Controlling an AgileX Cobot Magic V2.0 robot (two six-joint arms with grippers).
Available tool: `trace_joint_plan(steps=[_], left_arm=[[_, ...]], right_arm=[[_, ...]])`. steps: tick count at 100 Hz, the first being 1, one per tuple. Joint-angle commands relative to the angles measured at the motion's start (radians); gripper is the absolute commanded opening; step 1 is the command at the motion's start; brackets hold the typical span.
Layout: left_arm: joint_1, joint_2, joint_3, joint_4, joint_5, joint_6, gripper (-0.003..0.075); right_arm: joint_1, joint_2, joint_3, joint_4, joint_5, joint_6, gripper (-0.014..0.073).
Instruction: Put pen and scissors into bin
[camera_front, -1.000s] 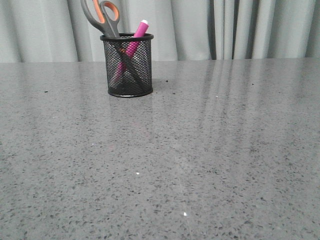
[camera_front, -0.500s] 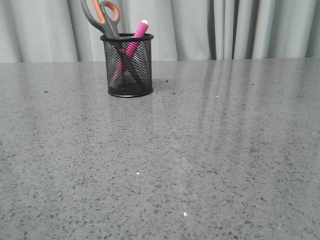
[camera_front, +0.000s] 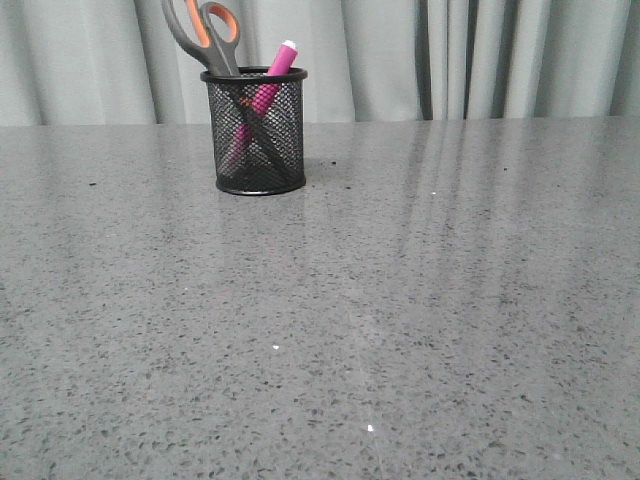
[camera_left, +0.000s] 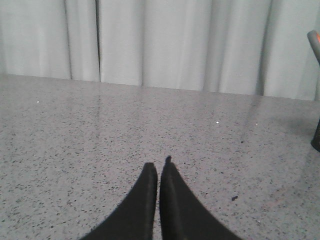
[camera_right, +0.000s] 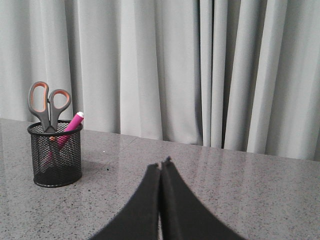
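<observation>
bin (camera_front: 254, 130): sat far back on your grey table (camera_front: 400, 320)
scissors (camera_front: 203, 35): blades down inside bin
pen (camera_front: 262, 95): leaning in bin too
left gripper (camera_left: 158, 167): pressed together, holding nothing
right gripper (camera_right: 161, 165): same

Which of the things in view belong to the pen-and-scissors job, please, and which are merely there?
Job:
- pen, standing in the bin
- scissors, handles sticking out above the rim
- bin

Merely there:
- table
- curtain
</observation>
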Motion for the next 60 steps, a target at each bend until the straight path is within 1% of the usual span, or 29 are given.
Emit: trace_joint_plan(steps=[1, 10, 22, 30, 60], left_arm=[[-0.028, -0.033, 0.045, 0.005, -0.100, -0.011, -0.0019], [-0.050, -0.033, 0.045, 0.005, -0.105, -0.011, -0.0019], [-0.048, -0.033, 0.045, -0.008, -0.105, -0.011, -0.0019], [-0.048, -0.033, 0.045, -0.047, -0.098, -0.011, -0.0019], [-0.048, -0.033, 0.045, -0.049, -0.098, -0.011, -0.0019]], right_arm=[[-0.006, 0.007, -0.025, -0.007, -0.081, -0.008, -0.0076], [-0.006, 0.007, -0.025, -0.007, -0.081, -0.008, -0.0076], [-0.006, 0.007, -0.025, -0.007, -0.081, -0.008, -0.0076], [-0.006, 0.007, -0.025, -0.007, -0.081, -0.008, -0.0076], [-0.006, 0.007, -0.025, -0.007, -0.081, -0.008, -0.0076]])
